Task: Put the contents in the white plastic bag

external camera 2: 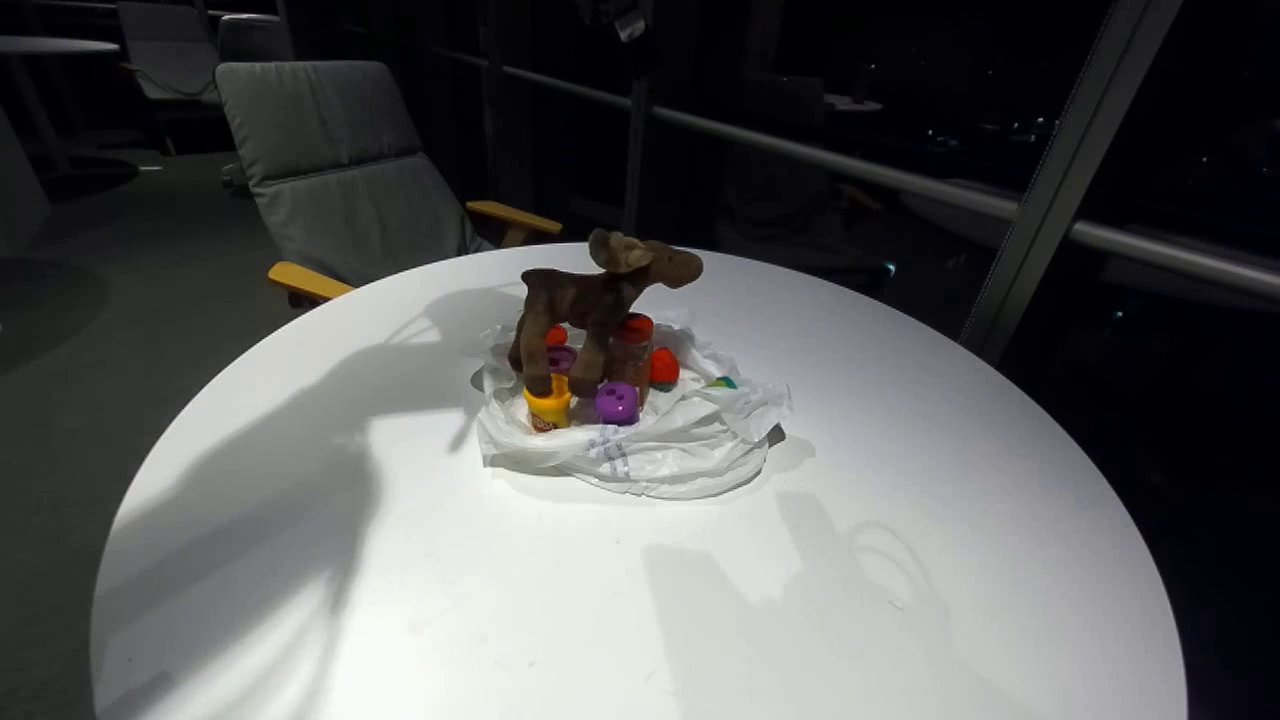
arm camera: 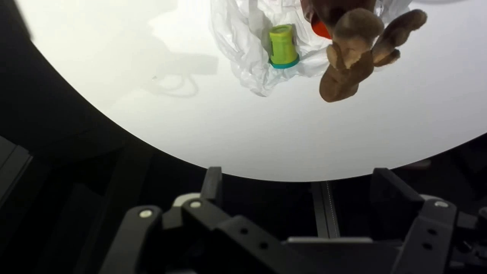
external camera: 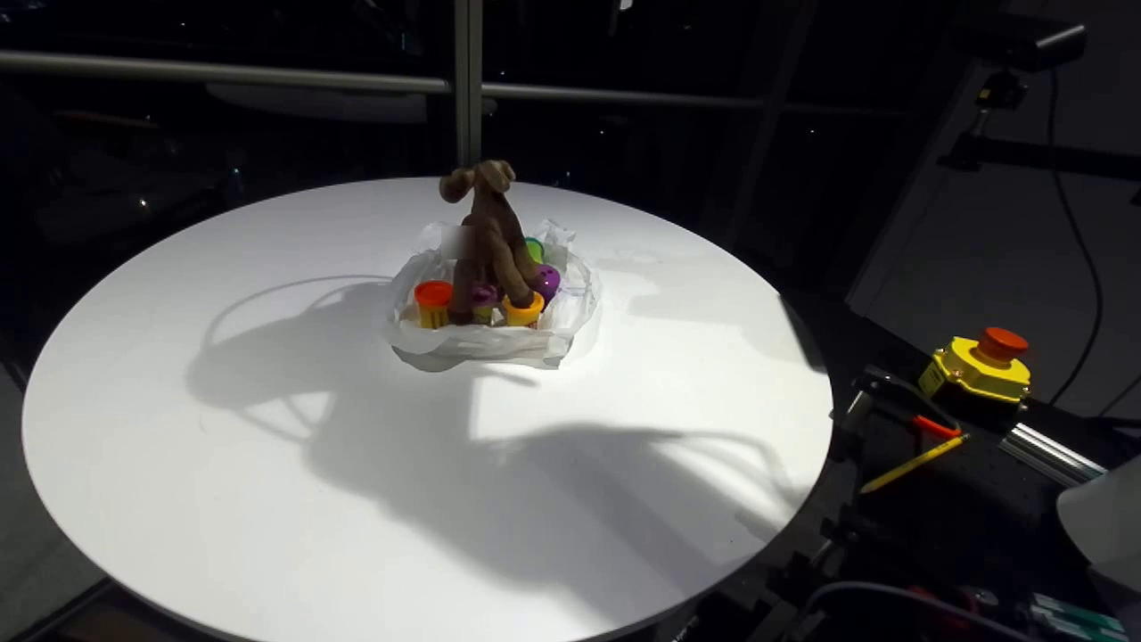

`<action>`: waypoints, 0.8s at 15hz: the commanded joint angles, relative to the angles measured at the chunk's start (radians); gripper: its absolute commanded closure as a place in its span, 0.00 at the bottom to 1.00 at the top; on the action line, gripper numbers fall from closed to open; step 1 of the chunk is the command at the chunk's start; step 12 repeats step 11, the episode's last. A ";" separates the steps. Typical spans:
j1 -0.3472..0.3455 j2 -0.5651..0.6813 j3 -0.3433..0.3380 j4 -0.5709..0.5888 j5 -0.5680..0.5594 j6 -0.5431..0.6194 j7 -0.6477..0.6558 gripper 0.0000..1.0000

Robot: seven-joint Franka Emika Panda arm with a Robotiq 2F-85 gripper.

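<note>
Spread on the table in both exterior views lies the white plastic bag (external camera: 446, 346), low and wrinkled, its rim bunched around the contents. A brown toy animal (external camera 2: 575, 298) stands upright among them. Around its legs are a yellow-orange cup (external camera 2: 548, 408), a purple cup (external camera 2: 617, 403), the red-lidded jar (external camera 2: 630, 350) and an orange-lidded cup (external camera: 434, 305). A teal-lidded green cup (arm camera: 283, 45) rests on the plastic near the bag's edge. My gripper (arm camera: 297, 171) is open in the wrist view, nothing between its fingers, apart from bag and items; the exterior views show arm shadows and, in the second, the gripper at the top edge.
The round white table (external camera: 267, 535) carries the bag. Beside it in an exterior view are a yellow box with a red button (external camera: 980, 370) and a yellow pencil (external camera: 915, 464). A grey chair (external camera 2: 330, 170) stands behind the table's edge.
</note>
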 commanded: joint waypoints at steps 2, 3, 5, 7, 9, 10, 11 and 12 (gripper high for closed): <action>-0.045 -0.207 0.089 -0.160 0.038 -0.048 -0.125 0.00; -0.050 -0.239 0.104 -0.184 0.044 -0.056 -0.148 0.00; -0.071 -0.167 0.120 -0.130 0.025 -0.045 -0.096 0.00; -0.079 -0.164 0.127 -0.133 0.025 -0.045 -0.096 0.00; -0.083 -0.150 0.125 -0.132 0.024 -0.044 -0.095 0.00; -0.084 -0.146 0.124 -0.131 0.024 -0.044 -0.095 0.00; -0.084 -0.144 0.124 -0.131 0.023 -0.044 -0.095 0.00; -0.084 -0.144 0.124 -0.131 0.023 -0.044 -0.095 0.00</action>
